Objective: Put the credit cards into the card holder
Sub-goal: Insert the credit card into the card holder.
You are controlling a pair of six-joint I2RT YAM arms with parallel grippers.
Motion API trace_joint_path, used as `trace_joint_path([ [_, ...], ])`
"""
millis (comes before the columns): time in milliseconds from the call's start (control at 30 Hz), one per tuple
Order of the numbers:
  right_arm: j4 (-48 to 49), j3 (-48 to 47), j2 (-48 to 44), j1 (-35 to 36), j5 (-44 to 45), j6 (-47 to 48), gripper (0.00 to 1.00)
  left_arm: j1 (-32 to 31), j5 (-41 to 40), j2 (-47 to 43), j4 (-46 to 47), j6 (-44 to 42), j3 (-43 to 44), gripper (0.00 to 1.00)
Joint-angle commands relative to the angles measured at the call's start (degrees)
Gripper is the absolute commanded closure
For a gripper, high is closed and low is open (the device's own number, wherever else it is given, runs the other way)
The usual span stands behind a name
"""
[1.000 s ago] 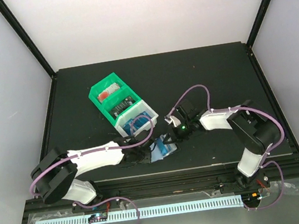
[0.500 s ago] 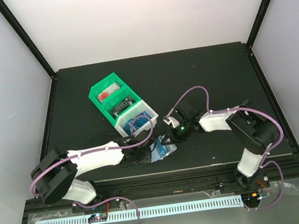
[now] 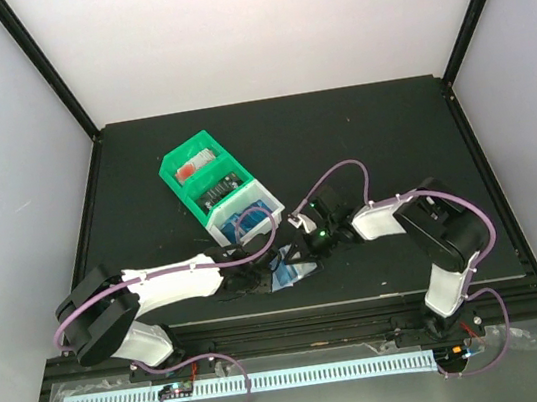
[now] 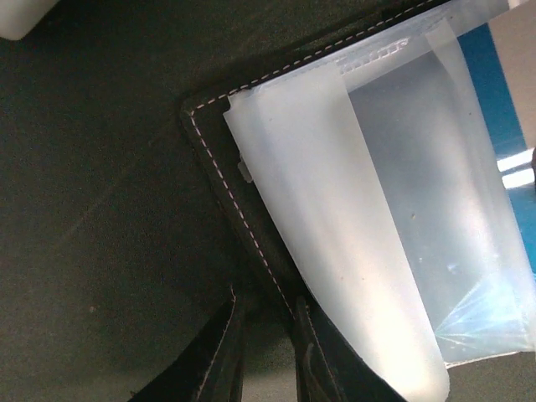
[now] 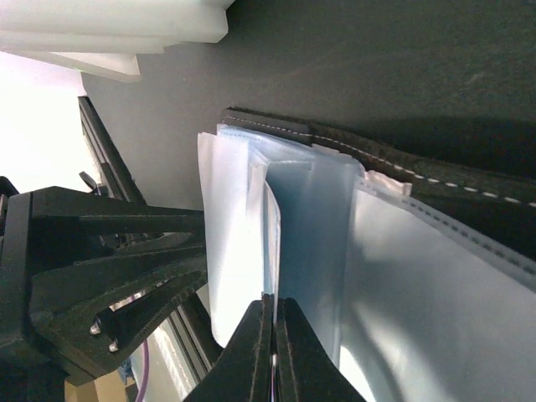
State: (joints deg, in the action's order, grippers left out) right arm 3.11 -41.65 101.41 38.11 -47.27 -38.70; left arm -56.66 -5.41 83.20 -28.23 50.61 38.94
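Note:
The black card holder [image 3: 281,268] lies open near the table's front edge, with its pale clear sleeves [image 4: 335,209] fanned out. My left gripper [image 3: 250,282] is at its left side, and in the left wrist view this gripper's fingers stand a little apart at the edge of the stitched leather cover [image 4: 218,167]. A blue credit card [image 4: 502,109] shows through a sleeve at the right. My right gripper [image 3: 301,249] reaches in from the right. In the right wrist view it [image 5: 274,310] is shut on a thin credit card [image 5: 270,251], seen edge-on between two sleeves.
A green bin [image 3: 198,171] and a white bin [image 3: 250,209] stand in a row behind the holder, the white one close to it [image 5: 126,33]. The left gripper's black body [image 5: 109,268] sits just left of the sleeves. The table's front rail [image 3: 344,303] runs close below.
My right arm has slid a little to the left, bringing its gripper closer over the holder. The left arm and the holder have stayed put.

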Motion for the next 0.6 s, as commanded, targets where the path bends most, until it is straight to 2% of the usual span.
trace_joint_path([
  [0,0.51,0.74,1.45,1.72,0.73,-0.74,0.94,-0.88,1.63,1.45,1.51,-0.32,0.02,0.81],
  [233,-4.50,-0.54,-0.22,2.35,4.80,0.70,0.82,-1.04,1.42,1.44,1.37,-0.34,0.17,0.81],
  [467,-10.56,-1.47,-3.98,2.38,10.94,1.43,0.58,-0.99,1.23,1.26,1.23,-0.42,0.09,0.81],
  [567,-12.96,-1.79,-5.35,2.47,12.82,1.56,0.51,-0.99,1.19,1.17,1.25,-0.53,0.09,0.81],
])
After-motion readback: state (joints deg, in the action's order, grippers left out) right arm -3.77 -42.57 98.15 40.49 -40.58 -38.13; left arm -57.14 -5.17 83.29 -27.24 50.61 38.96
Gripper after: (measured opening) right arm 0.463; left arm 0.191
